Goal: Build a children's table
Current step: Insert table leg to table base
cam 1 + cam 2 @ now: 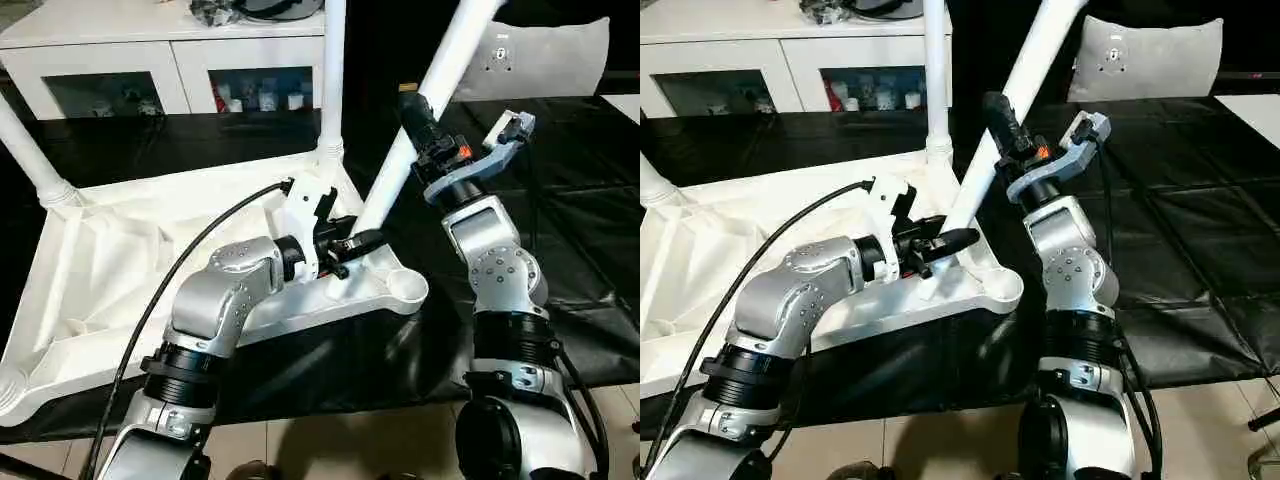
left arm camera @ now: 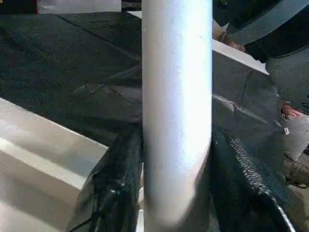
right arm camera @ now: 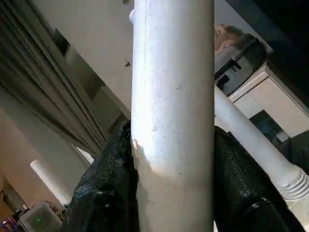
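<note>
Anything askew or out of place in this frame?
Yes: the leg held by both tools, left and right, leans steeply, while the seated far-corner leg stands upright. The near corner socket is empty beside the leaning leg's lower end.

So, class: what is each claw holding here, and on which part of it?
Both hold the same slanted white leg. The left claw grips near its lower end, by the corner socket; the right claw grips further up the shaft.
</note>
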`<state>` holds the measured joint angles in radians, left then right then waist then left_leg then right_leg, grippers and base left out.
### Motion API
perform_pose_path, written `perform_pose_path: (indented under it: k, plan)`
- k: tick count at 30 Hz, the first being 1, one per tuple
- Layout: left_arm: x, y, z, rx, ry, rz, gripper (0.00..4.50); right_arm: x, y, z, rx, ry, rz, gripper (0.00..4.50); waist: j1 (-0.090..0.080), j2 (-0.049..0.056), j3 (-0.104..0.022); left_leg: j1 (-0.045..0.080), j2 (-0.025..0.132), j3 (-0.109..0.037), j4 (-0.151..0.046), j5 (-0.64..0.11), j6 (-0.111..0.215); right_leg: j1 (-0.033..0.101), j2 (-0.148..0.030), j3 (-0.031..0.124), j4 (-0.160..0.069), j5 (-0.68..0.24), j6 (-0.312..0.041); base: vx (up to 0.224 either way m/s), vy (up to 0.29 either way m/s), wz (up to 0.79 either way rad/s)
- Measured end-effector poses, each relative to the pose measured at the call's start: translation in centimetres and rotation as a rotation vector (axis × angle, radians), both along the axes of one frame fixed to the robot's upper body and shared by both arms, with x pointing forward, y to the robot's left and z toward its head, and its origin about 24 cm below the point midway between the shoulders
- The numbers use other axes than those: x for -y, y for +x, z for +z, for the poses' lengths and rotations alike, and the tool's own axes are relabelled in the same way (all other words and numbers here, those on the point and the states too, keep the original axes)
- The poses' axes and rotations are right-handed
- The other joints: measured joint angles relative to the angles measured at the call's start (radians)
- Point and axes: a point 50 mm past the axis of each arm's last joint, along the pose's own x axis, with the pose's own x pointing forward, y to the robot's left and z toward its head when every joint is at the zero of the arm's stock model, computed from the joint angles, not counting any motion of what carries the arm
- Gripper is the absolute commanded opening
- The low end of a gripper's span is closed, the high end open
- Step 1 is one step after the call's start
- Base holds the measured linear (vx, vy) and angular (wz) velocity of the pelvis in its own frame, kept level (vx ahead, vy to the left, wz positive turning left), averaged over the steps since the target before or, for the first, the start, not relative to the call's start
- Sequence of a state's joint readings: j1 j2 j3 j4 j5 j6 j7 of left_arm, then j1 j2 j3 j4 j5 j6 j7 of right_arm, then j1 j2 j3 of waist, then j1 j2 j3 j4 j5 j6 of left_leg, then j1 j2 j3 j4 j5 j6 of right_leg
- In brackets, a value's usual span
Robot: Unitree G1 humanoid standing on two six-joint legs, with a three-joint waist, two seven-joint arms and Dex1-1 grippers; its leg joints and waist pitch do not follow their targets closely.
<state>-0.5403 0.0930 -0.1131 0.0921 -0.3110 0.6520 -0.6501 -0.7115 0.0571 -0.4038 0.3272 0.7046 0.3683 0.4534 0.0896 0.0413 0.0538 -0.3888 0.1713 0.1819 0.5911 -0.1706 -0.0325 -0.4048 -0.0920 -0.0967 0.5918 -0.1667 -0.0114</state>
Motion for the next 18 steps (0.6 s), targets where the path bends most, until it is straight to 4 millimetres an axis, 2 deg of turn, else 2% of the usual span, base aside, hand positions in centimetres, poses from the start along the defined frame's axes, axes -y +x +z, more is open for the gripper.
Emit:
perform_pose_path:
  k: [1,4,15,16,18]
  plan:
    - [0.0,0.0,0.0,-0.001,0.002,0.005,1.56,0.0,0.0,0.0,0.0,0.0,0.0,1.65,0.0,0.0,0.0,0.0,0.0,0.0,0.0,0.0,0.0,0.0,0.0,0.0,0.0,0.0,0.0,0.0,0.0,0.0]
    - [0.0,0.1,0.0,-0.003,0.003,0.011,1.51,0.0,0.0,0.0,-0.002,0.0,-0.003,1.65,0.0,0.0,0.0,0.0,0.0,0.0,0.0,0.0,0.0,0.0,0.0,0.0,0.0,0.0,0.0,0.0,0.0,0.0]
    - [-0.5,0.3,-0.1,-0.003,0.018,0.016,1.48,-0.2,0.2,-0.2,-0.021,-0.004,-0.004,1.65,0.0,0.0,0.0,0.0,0.0,0.0,0.0,0.0,0.0,0.0,0.0,0.0,0.0,0.0,0.0,0.0,0.0,0.0]
    - [-0.7,0.3,0.0,0.002,0.026,0.02,1.48,-0.3,0.3,-0.2,-0.024,-0.003,0.0,2.0,-0.001,0.0,0.0,0.0,0.0,0.0,0.0,0.0,0.0,0.0,0.0,0.0,0.0,0.0,0.0,0.0,0.0,0.0]
    - [-1.1,0.5,0.2,0.018,0.044,0.026,1.48,-0.4,0.4,-0.1,-0.023,-0.002,0.005,2.35,-0.001,0.0,0.0,0.0,0.0,0.0,0.0,0.0,0.0,0.0,0.0,0.0,0.0,0.0,0.0,0.0,0.0,0.0]
